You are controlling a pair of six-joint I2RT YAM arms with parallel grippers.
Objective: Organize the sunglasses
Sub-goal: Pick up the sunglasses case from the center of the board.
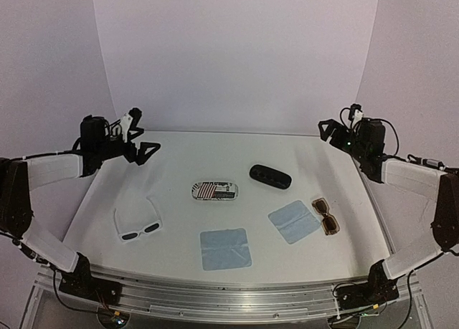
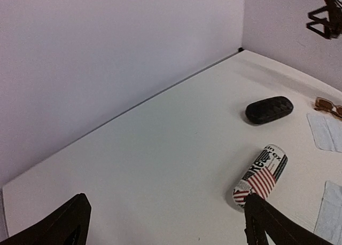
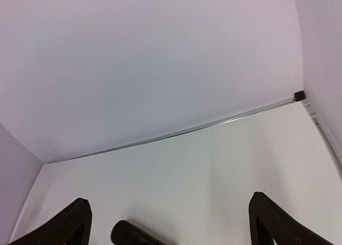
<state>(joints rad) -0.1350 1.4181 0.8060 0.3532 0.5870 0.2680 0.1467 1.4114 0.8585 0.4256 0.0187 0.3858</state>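
White-framed sunglasses [image 1: 138,225] with dark lenses lie at the front left of the table. Brown sunglasses [image 1: 325,216] with amber lenses lie at the front right and show at the right edge of the left wrist view [image 2: 327,105]. My left gripper [image 1: 145,150] hangs open above the back left of the table, well behind the white pair. In the left wrist view the left gripper [image 2: 164,202] has only bare table between its fingers. My right gripper [image 1: 327,131] is open at the back right, high over the table, empty in the right wrist view [image 3: 168,202].
A black case [image 1: 270,176] and a stripe-patterned case [image 1: 215,191] lie mid-table. Two light-blue cloths lie nearer the front: one [image 1: 225,248] in the centre, the other [image 1: 294,221] beside the brown sunglasses. White walls close the back and sides.
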